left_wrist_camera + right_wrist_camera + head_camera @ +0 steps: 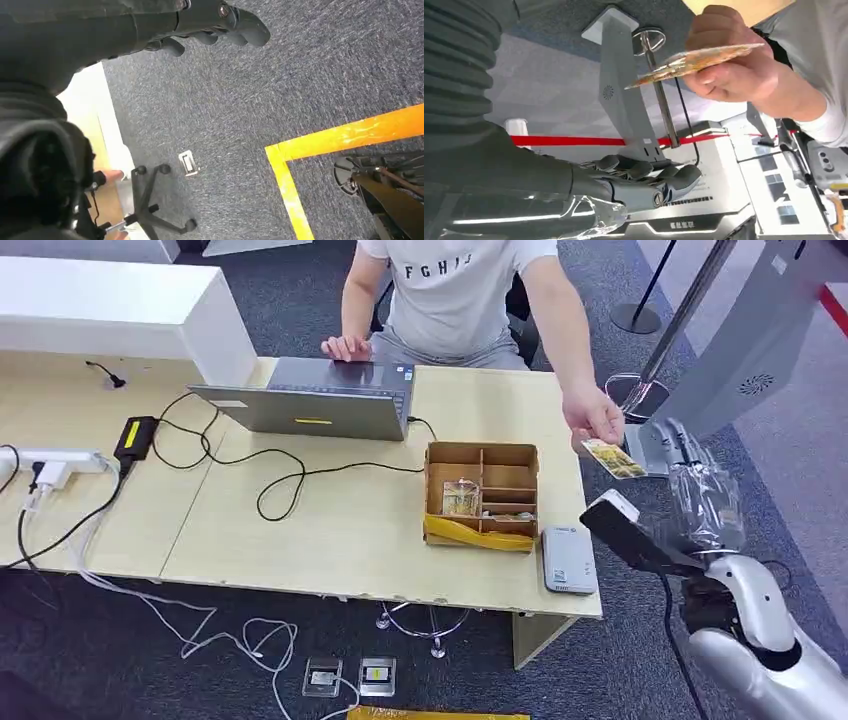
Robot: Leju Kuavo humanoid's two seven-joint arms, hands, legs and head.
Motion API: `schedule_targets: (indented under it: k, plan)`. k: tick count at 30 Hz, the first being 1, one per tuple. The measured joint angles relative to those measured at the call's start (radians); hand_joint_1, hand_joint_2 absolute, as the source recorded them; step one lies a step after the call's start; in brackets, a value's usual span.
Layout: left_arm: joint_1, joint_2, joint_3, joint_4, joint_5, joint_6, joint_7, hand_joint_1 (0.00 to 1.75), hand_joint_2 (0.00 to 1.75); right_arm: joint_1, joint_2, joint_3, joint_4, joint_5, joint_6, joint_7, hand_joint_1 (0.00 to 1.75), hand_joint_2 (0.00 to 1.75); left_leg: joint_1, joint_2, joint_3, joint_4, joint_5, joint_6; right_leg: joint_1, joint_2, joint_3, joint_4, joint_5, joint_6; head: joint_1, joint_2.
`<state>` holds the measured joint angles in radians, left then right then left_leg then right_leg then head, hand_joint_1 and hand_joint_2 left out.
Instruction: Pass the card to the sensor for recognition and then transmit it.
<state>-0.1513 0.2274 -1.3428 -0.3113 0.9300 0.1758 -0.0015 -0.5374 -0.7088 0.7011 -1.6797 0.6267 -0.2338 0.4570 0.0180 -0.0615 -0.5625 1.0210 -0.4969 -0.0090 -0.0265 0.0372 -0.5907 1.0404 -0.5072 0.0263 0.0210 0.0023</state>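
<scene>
Two hands were in view, neither holding anything. The right hand [690, 455] was raised beside the table's [330, 530] right end, fingers [644, 167] loosely extended and apart, empty. Just beside it a person's hand [592, 418] pinched the card [613, 458], apart from the robot's fingers. The left hand [210, 25] hung over grey carpet, fingers slightly curled, empty. On the table's near corner lay the grey sensor [569, 559], beside a cardboard box [481, 496]
</scene>
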Motion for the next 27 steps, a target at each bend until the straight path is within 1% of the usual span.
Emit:
schedule_targets:
  k: [3,4,5,6,8,13,18,19,25,27]
  plan:
    - [0.001,0.0,0.0,0.0,0.003,0.001,0.006,0.0,0.0,0.0,0.016,0.003,0.017,0.011,-0.005,-0.001,0.0,1.75,0.0,0.001,0.0,0.0,0.0,0.0,0.0,0.0,0.0,0.0,0.0,0.0,0.0,0.0]
    - [0.001,0.0,0.0,0.0,0.003,0.003,0.009,0.0,0.0,0.0,0.021,0.006,0.021,0.015,-0.01,-0.003,1.54,1.75,0.0,0.001,0.0,0.0,0.0,0.0,0.0,0.0,0.0,0.0,0.0,0.0,0.0,0.0]
    - [0.001,0.0,0.0,0.0,0.003,0.005,0.01,0.0,0.0,0.0,0.023,0.009,0.023,0.016,-0.012,-0.004,1.71,1.75,0.0,0.001,0.0,0.0,0.0,0.0,0.0,0.0,0.0,0.0,0.0,0.0,0.0,0.0]
    - [0.001,0.0,0.0,0.0,0.003,0.007,0.011,0.0,0.0,0.0,0.027,0.013,0.027,0.019,-0.016,-0.008,1.75,1.75,0.0,0.001,0.0,0.0,0.0,0.0,0.0,0.0,0.0,0.0,0.0,0.0,0.0,0.0]
    - [0.001,0.003,0.0,0.0,0.002,0.01,0.011,0.0,0.0,0.0,0.036,0.015,0.035,0.021,-0.024,-0.008,1.75,1.75,0.0,0.001,0.0,0.0,0.0,0.0,0.0,0.0,0.0,0.0,0.0,0.0,0.0,0.0]
    - [0.002,0.005,0.001,0.0,0.002,0.029,0.015,0.0,0.0,0.0,0.055,0.024,0.059,0.055,-0.095,-0.008,1.75,1.75,0.0,0.001,0.0,0.0,0.0,0.0,0.0,0.0,0.0,0.0,0.0,0.0,0.0,0.0]
    - [0.002,0.005,0.002,0.0,0.002,0.035,0.021,0.0,0.0,0.0,0.067,0.027,0.077,0.042,-0.121,-0.017,1.73,1.75,0.0,0.001,0.0,0.0,0.0,0.0,0.0,0.0,0.0,0.0,0.0,0.0,0.0,0.0]
    - [0.003,0.005,0.003,0.0,0.002,0.035,0.021,0.0,0.0,0.0,0.069,0.027,0.08,0.041,-0.127,-0.018,1.75,1.75,0.0,0.001,0.0,0.0,0.0,0.0,0.0,0.0,0.0,0.0,0.0,0.0,0.0,0.0]
    - [0.005,0.004,0.004,0.0,0.012,0.04,0.024,0.0,0.0,0.001,0.083,0.027,0.097,0.067,-0.21,-0.02,1.75,1.75,0.0,0.001,0.001,0.0,0.0,0.0,0.0,0.001,0.0,0.0,0.0,0.0,-0.001,0.0]
    - [0.005,0.004,0.005,0.0,0.012,0.045,0.024,0.0,0.0,0.001,0.086,0.027,0.102,0.066,-0.215,-0.025,1.75,1.75,0.0,0.002,0.001,0.0,0.0,0.0,0.0,0.003,0.0,0.0,0.0,0.0,0.0,0.0]
